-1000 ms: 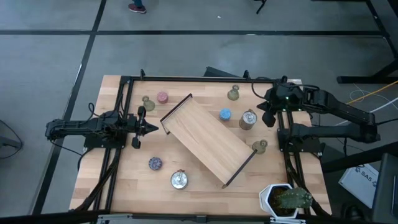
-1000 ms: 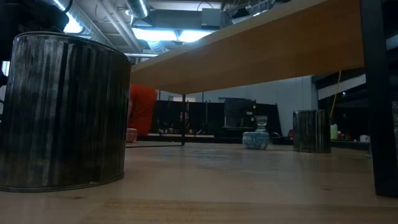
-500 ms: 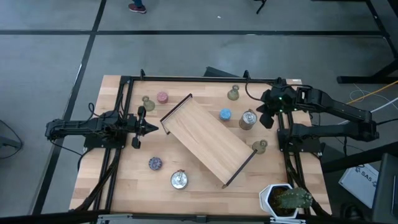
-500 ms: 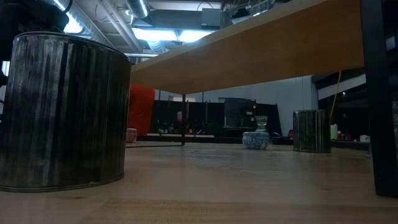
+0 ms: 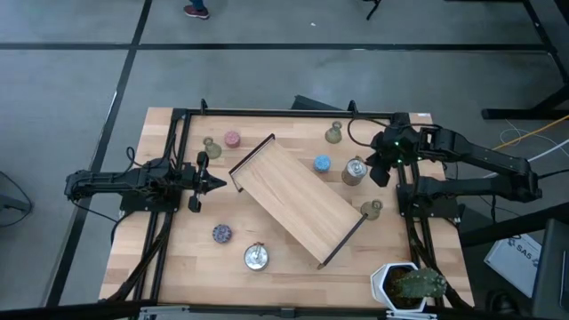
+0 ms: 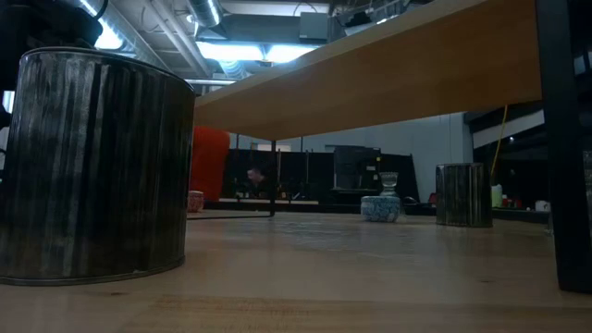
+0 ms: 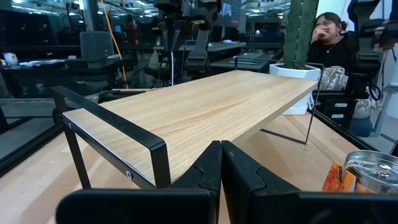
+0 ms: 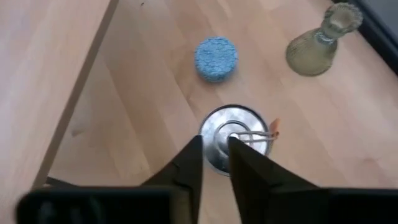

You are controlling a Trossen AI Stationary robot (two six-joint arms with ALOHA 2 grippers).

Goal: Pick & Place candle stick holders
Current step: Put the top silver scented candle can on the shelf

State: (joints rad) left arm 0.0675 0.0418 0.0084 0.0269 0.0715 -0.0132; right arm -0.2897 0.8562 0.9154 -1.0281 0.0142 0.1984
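Right wrist view: right gripper (image 8: pixel 216 155) hovers over silver holder (image 8: pixel 235 138) at frame centre, below blue holder (image 8: pixel 216 58) — fingers barely parted, holding nothing. Open wider, straddle the rim, then descend. Left gripper (image 5: pixel 206 182) waits closed, empty.

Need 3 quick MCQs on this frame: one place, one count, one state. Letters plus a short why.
1. The right pincer is above:
A) purple holder
B) silver holder beside the blue one
C) potted plant

2. Olive-green holders on the table:
A) one
B) three
C) five

3. The left pincer is:
A) shut, empty
B) wide open
C) gripping the tray

Key:
1 B: the right wrist view looks down on the silver holder, with the blue holder close by.
2 B: the high view shows three.
3 A: its fingers meet with nothing between, short of the wooden tray.
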